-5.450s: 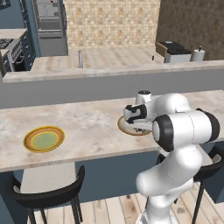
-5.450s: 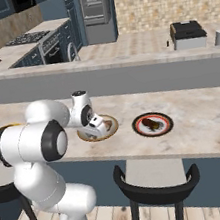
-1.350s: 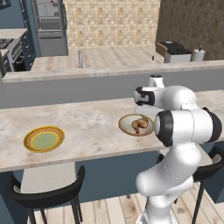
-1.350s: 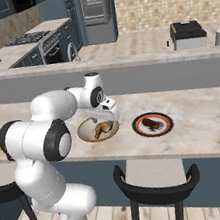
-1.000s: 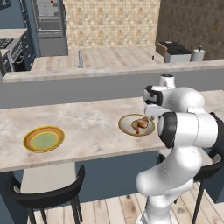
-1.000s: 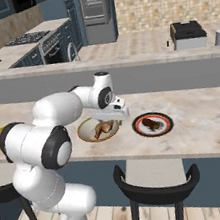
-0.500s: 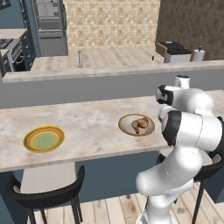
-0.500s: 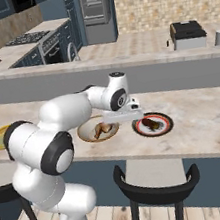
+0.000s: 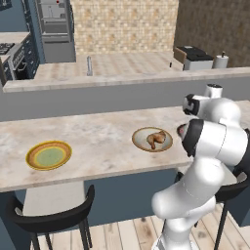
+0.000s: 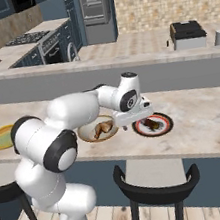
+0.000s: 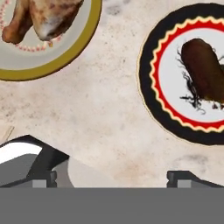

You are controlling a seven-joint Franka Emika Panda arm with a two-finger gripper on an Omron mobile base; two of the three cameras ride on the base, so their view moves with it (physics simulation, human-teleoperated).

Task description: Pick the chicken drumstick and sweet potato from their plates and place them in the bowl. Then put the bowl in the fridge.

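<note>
jaws spread, empty — sweet potato (image 11: 204,70) on its plate (image 11: 151,100), drumstick (image 11: 37,17) in bowl (image 11: 65,61).

Black-red plate (image 11: 154,105), reddish-brown sweet potato (image 11: 204,70)

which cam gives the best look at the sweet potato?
Hand view: the sweet potato shows large and unblocked on its black-and-red rimmed plate. In the right base view it is a small dark lump beside the gripper. In the left base view the arm stands in front of that spot.

Marble counter (image 9: 97,132), bowl (image 9: 152,139), yellow plate (image 9: 49,155), black-rimmed plate (image 10: 153,124)
</note>
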